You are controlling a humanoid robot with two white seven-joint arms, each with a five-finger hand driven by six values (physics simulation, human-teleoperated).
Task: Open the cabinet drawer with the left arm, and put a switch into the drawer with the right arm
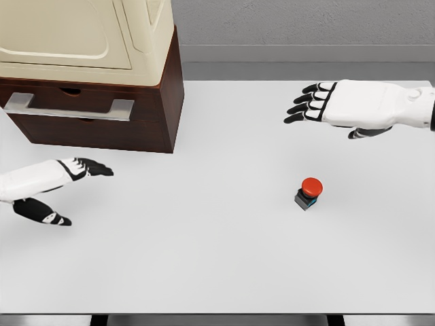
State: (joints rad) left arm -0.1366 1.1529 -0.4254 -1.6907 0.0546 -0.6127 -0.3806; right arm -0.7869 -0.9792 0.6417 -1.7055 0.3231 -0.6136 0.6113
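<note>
The switch (309,193), red-capped, stands on the white table (217,272), right of centre. The right hand (343,105) hovers above, fingers extended, empty. The left hand (51,183), relaxed and empty, sits below the closed cabinet drawer (71,105).

The switch (310,193) has a red cap on a black base with a blue band. The cabinet (146,102) is dark brown with a grey handle (68,107) and cream top; both hands (353,105) are white with black fingers, on a white table (217,258).

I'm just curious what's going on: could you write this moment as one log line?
drawer: shut | switch: on table, untouched | left robot hand: open, below drawer | right robot hand: open, above switch
</note>
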